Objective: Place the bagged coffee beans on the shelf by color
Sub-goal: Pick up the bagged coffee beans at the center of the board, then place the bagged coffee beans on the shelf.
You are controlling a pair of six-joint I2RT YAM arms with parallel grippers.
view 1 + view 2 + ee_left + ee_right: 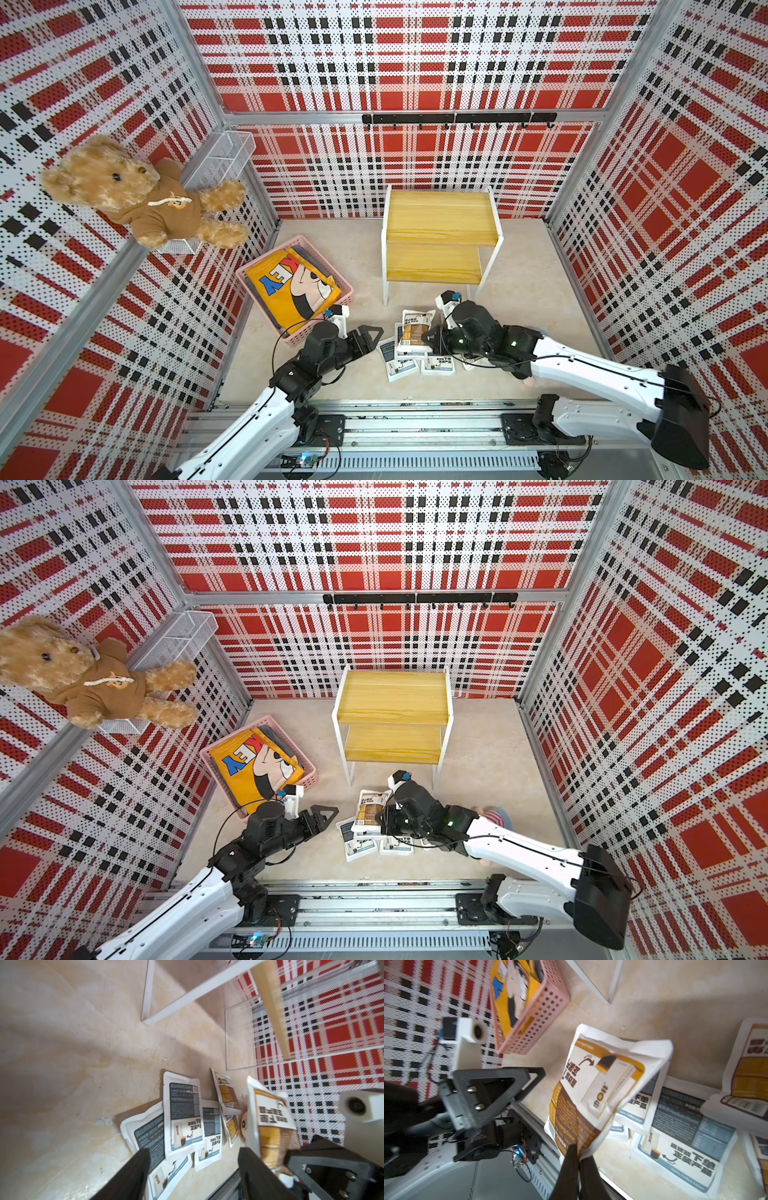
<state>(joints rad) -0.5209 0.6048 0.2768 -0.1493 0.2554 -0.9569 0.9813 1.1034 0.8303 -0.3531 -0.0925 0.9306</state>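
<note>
The bagged coffee beans lie in a loose pile [401, 365] on the floor in front of the shelf [440, 216], whose two yellowish boards are bare. My right gripper [576, 1150] is shut on the lower edge of one brown-orange bag [600, 1084], held tilted above the pile; in both top views this bag [415, 330] [368, 812] shows over the others. Grey-panel bags [182, 1113] lie flat and overlapping, with two more brown-orange bags [226, 1093] beside them. My left gripper [194, 1151] stands open and holds nothing, just left of the pile [372, 334].
A pink lattice basket [345, 286] with a folded yellow cloth [291, 286] sits left of the shelf, close behind my left arm. A teddy bear [137, 191] and white wire basket [224, 162] hang on the left wall. A small striped doll [496, 814] lies under my right arm.
</note>
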